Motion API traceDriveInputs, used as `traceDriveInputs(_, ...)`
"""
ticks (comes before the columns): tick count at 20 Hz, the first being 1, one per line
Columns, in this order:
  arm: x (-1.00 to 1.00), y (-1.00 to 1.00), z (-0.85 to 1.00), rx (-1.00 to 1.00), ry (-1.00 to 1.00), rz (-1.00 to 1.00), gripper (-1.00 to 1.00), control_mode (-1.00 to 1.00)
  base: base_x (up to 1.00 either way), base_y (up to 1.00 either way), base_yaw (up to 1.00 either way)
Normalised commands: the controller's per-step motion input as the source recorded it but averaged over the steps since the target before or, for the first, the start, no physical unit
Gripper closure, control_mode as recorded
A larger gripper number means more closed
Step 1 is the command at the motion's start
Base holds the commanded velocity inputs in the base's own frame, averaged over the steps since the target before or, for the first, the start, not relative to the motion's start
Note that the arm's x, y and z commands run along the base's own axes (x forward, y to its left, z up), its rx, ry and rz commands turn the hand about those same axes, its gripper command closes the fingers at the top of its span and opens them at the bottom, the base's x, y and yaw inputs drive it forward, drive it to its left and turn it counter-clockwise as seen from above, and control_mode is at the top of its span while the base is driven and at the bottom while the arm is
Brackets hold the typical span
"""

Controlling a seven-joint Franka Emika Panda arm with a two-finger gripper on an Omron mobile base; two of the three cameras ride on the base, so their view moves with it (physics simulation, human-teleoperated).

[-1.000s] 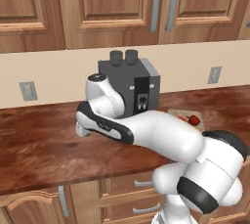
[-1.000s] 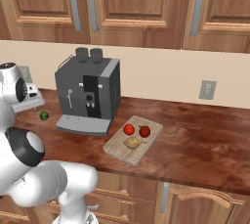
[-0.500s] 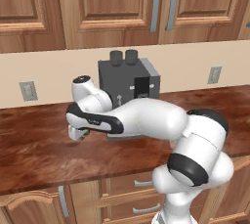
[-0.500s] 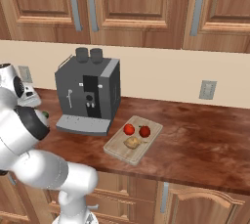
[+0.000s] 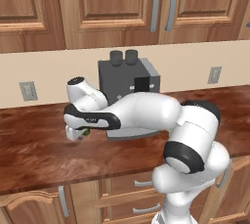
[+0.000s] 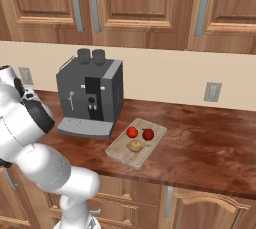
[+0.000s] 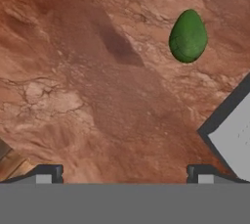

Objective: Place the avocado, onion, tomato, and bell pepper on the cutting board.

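The dark green avocado (image 7: 188,36) lies on the reddish-brown counter, up and to the right in the hand view, apart from both fingertips (image 7: 49,174). My gripper (image 7: 124,176) is open and holds nothing. From the left base view the gripper (image 5: 75,133) hangs low over the counter left of the coffee machine, and the avocado (image 5: 86,131) peeks out beside it. The pale wooden cutting board (image 6: 120,149) lies right of the machine. It carries the tan onion (image 6: 135,146) and two small red fruits (image 6: 132,132) (image 6: 148,134), the tomato and the bell pepper; which is which I cannot tell.
A grey coffee machine (image 6: 90,98) stands on the counter between the avocado and the board; its base corner (image 7: 232,135) shows near the right fingertip. Wall cabinets (image 5: 122,8) hang above and wall outlets (image 6: 212,92) sit on the backsplash. The counter's front edge (image 7: 12,162) shows at lower left.
The arm has swung left and lowered, bringing the hand over the counter beside the avocado. The fruits on the board have not moved.
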Motion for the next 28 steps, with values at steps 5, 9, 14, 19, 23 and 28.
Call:
traceDriveInputs(5, 0.26, 0.0, -0.14, 0.0, 0.0, 0.0, -1.0, -1.0, 0.0, 0.0, 0.0)
traceDriveInputs(9, 0.1, 0.0, -0.06, 0.0, 0.0, 0.0, -1.0, -1.0, 0.0, 0.0, 0.0)
traceDriveInputs(14, 0.13, 0.0, -0.02, -0.01, 0.0, 0.0, -1.0, -1.0, 0.0, 0.0, 0.0)
traceDriveInputs(19, 0.21, 0.0, -0.05, -0.01, 0.0, 0.0, -1.0, -1.0, 0.0, 0.0, 0.0)
traceDriveInputs(23, 0.21, 0.0, -0.12, -0.02, 0.0, 0.0, -1.0, -1.0, 0.0, 0.0, 0.0)
traceDriveInputs(28, 0.14, 0.05, -0.16, -0.05, 0.0, 0.0, -1.0, -1.0, 0.0, 0.0, 0.0)
